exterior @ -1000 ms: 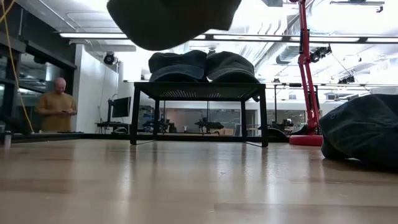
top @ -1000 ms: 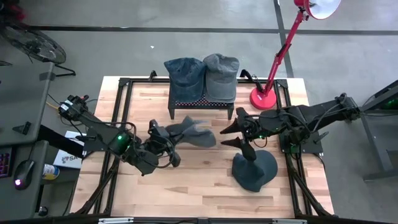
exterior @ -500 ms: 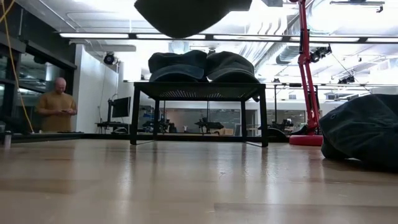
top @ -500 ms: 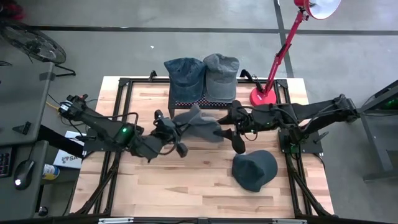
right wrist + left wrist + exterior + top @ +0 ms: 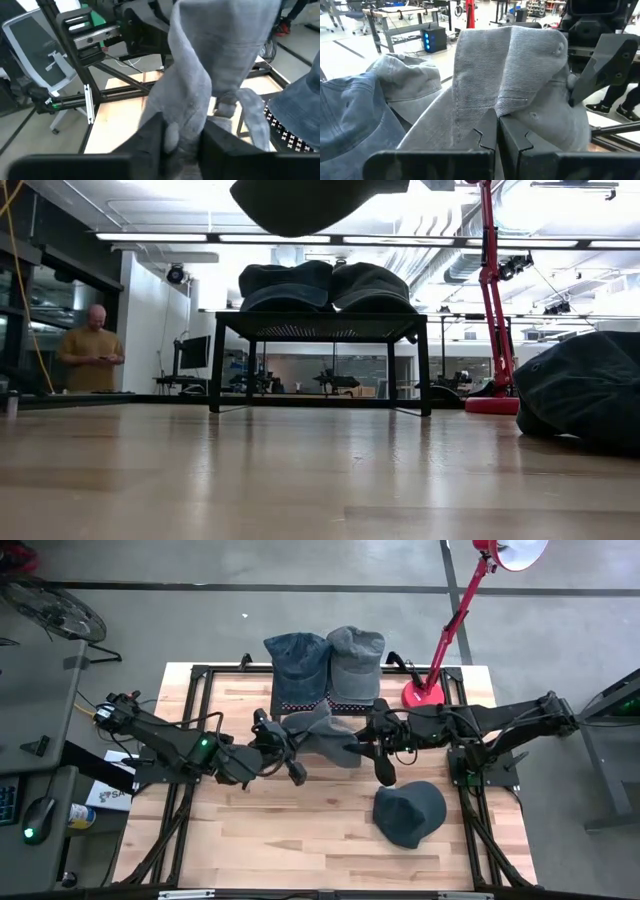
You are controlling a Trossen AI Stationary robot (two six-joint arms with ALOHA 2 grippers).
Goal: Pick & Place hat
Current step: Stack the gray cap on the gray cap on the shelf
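A light grey hat (image 5: pixel 322 732) hangs in the air over the middle of the table, just in front of the black rack (image 5: pixel 285 705). It also shows at the top of the low view (image 5: pixel 310 202). My left gripper (image 5: pixel 292 748) is shut on the hat's left side and my right gripper (image 5: pixel 362 745) closes on its right side. A blue hat (image 5: pixel 297 658) and a grey hat (image 5: pixel 355 658) rest on the rack's top. A dark hat (image 5: pixel 410 813) lies crown up on the table at the near right. My left gripper pinches a raised fold of the hat's cloth (image 5: pixel 485 107) between its two shut fingers. The fingers come nearly level from the table's left. The hat is lifted clear of the table and sags between the two arms. My right gripper has a bunched fold of the hat's cloth (image 5: pixel 185 107) between its two fingers (image 5: pixel 150 135); the cloth fills the gap. It comes nearly level from the table's right. How many layers it has, I cannot tell.
A red desk lamp (image 5: pixel 428 695) stands at the far right corner, its arm leaning over the table's edge. The rack takes up the far middle. Bare wood lies at the near left. A person (image 5: pixel 92 350) stands in the room far behind the table.
My left gripper has carried the grey hat up and toward the far right, closer to the rack. My right gripper has gone toward the table's left and met the hat's right side. The hat now spans between the two grippers.
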